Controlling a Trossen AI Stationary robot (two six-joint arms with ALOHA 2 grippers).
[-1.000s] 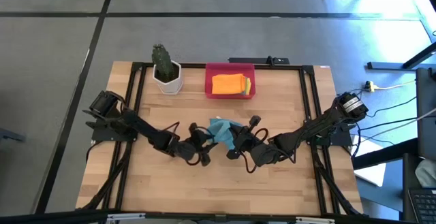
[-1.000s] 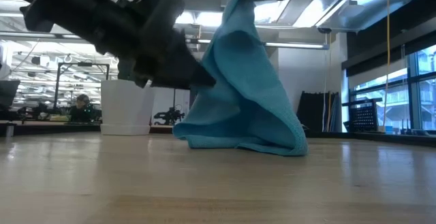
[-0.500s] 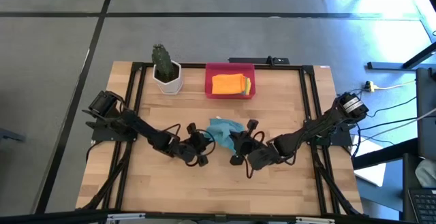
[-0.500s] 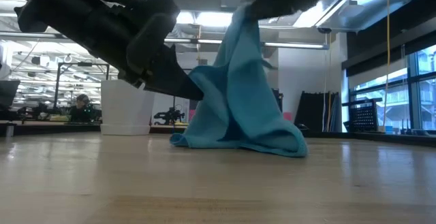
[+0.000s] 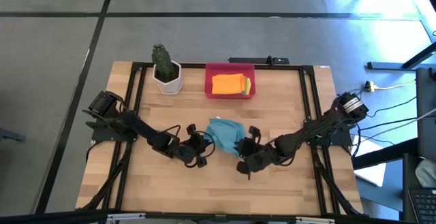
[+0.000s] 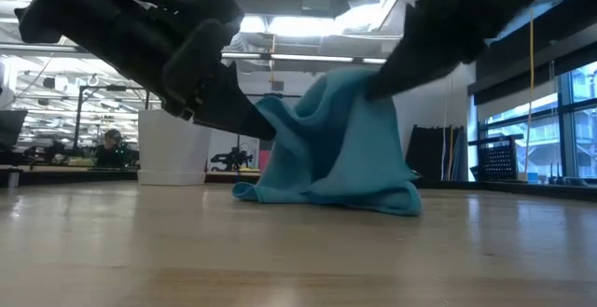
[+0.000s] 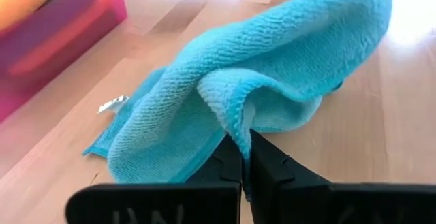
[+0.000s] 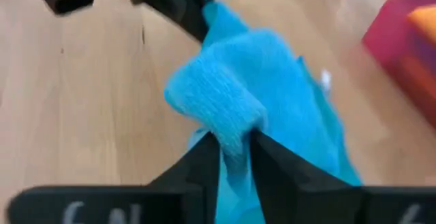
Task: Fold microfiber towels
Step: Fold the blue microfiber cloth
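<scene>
One teal-blue microfiber towel (image 5: 223, 133) lies bunched at the table's middle, its lower folds (image 6: 322, 193) on the wood and its top raised into a hump (image 6: 340, 88). My left gripper (image 5: 204, 144) is at the towel's left side, shut on it. My right gripper (image 5: 242, 150) is at the towel's near right side, with a bunch of the cloth between its fingers. Folded orange and yellow towels (image 5: 229, 84) lie in the red tray (image 5: 230, 68) at the far edge. My left gripper pinches a raised fold (image 7: 230, 120) at the towel's left side between its two fingers, coming in slanting downward from the table's left. The cloth beyond the fold slumps onto the table. My right gripper has a rounded bunch of several layers (image 8: 225, 115) between its fingers (image 8: 269, 157), coming from the table's right and above. This bunch forms the towel's highest part, and the cloth below it hangs slack down to the table.
A cactus in a white pot (image 5: 167, 71) stands at the far left, next to the red tray. Black frame rails (image 5: 129, 108) run along both sides of the table. Bare wood lies along the near edge.
My right gripper has come down and toward the table's near edge with its bunch of towel. The towel, drawn up tall before, has slumped into a lower, wider hump. Its bottom folds have stayed where they were on the table.
</scene>
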